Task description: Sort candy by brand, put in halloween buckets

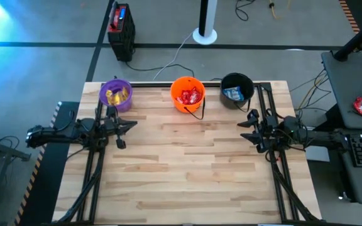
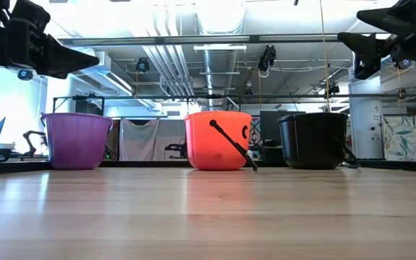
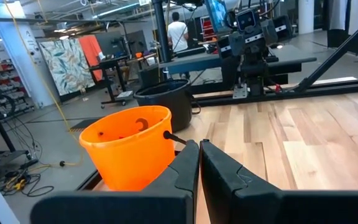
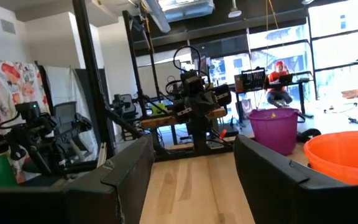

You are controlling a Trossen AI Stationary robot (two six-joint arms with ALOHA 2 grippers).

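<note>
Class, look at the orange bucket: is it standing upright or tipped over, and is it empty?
Upright and not empty. The orange bucket stands level on its base in the low view, and from above red candy shows inside it.
</note>
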